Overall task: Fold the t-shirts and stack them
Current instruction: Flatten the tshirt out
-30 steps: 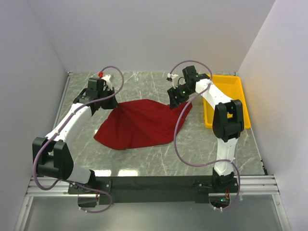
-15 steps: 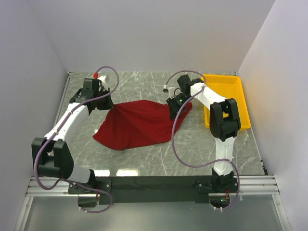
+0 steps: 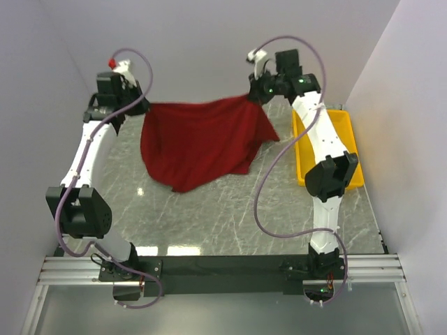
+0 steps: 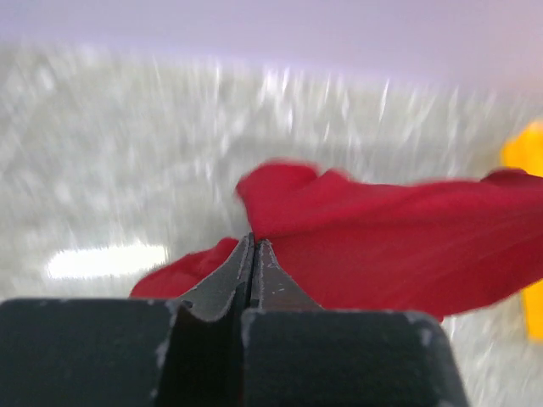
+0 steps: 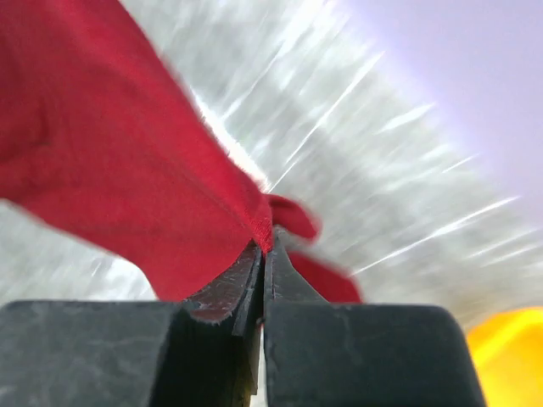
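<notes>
The dark red t-shirt (image 3: 199, 139) hangs in the air, stretched between both arms, its lower edge drooping toward the marble table. My left gripper (image 3: 143, 106) is shut on the shirt's left top corner; in the left wrist view the cloth (image 4: 399, 246) runs out from the pinched fingertips (image 4: 253, 244). My right gripper (image 3: 249, 96) is shut on the right top corner; in the right wrist view red fabric (image 5: 119, 178) is clamped at the fingertips (image 5: 265, 248). Both wrist views are motion-blurred.
A yellow plastic tray (image 3: 334, 139) sits at the right side of the table, partly under the right arm. White walls close in the back and sides. The grey marble tabletop (image 3: 223, 216) lies below the hanging shirt.
The right gripper closed on the shirt's right edge. Both arms then rose and moved toward the back wall, lifting the shirt off the table and spreading it between them.
</notes>
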Robot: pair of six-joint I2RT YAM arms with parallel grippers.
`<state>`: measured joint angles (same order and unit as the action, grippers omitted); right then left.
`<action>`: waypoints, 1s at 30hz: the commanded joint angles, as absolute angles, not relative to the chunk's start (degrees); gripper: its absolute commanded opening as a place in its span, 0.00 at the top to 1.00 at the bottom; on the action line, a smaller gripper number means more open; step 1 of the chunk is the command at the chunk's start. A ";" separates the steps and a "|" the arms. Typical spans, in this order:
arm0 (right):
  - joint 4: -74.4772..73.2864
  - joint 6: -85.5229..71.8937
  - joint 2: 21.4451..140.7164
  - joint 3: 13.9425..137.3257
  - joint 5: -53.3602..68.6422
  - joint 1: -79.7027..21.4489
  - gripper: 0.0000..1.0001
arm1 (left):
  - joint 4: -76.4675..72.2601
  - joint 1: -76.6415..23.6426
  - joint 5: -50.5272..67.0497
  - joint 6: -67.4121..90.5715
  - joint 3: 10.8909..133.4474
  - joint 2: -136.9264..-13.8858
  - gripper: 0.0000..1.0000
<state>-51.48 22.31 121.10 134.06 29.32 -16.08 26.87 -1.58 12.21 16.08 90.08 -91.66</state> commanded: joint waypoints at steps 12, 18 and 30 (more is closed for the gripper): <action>-20.12 13.80 94.22 119.71 39.09 -10.02 1.00 | -2.54 3.51 10.99 18.29 78.15 -67.09 0.99; -37.23 33.59 83.51 102.25 55.99 -11.94 1.00 | 9.12 4.31 9.66 17.92 64.09 -55.57 0.99; -62.92 63.62 82.34 68.98 46.93 -28.57 0.51 | 45.68 4.31 31.11 30.67 48.51 -48.09 0.71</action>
<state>-56.60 53.78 83.64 65.39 46.19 -28.25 34.33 4.05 24.29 28.18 47.29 -52.75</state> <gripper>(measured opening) 0.423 0.228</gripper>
